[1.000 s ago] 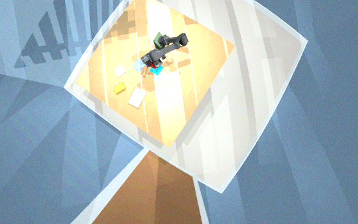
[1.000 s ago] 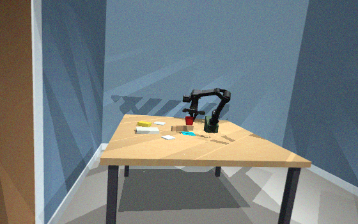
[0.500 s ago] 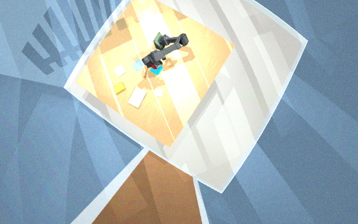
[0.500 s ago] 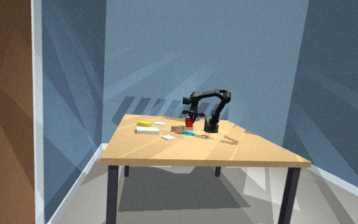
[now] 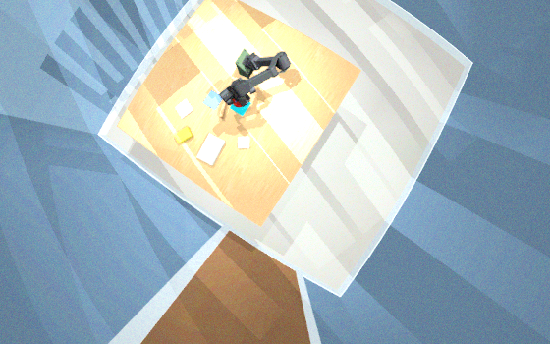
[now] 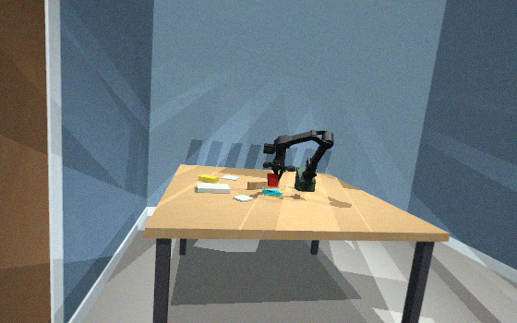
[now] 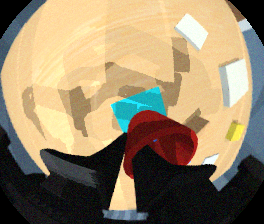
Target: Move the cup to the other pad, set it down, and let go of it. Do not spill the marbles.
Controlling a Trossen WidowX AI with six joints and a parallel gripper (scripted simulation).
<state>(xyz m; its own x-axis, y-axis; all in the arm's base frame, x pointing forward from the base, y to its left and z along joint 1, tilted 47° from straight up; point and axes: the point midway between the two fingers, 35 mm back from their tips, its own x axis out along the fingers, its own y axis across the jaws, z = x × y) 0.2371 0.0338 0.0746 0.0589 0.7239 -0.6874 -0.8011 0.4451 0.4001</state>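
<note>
My gripper (image 6: 279, 173) (image 7: 129, 135) is shut on the red cup (image 5: 237, 103) (image 6: 272, 180) (image 7: 160, 125), with the cup's wall between the fingertips. The cup is held above the table, close to the cyan pad (image 5: 241, 109) (image 6: 272, 193) (image 7: 138, 104), and partly covers that pad in the wrist view. In the wrist view a small blue spot, perhaps a marble, shows inside the cup; the other marbles cannot be made out. The light blue pad (image 5: 212, 99) lies beside the arm in the top view and is hidden in the wrist view.
A brown block (image 5: 222, 111) (image 6: 254, 185) stands near the pads. A white box (image 5: 211, 149) (image 6: 213, 188) (image 7: 235, 82), a yellow block (image 5: 183, 135) (image 6: 209, 178) (image 7: 235, 131) and two white tiles (image 5: 244, 143) (image 5: 184, 108) lie farther off. The arm's green base (image 5: 244, 63) (image 6: 305, 181) stands behind.
</note>
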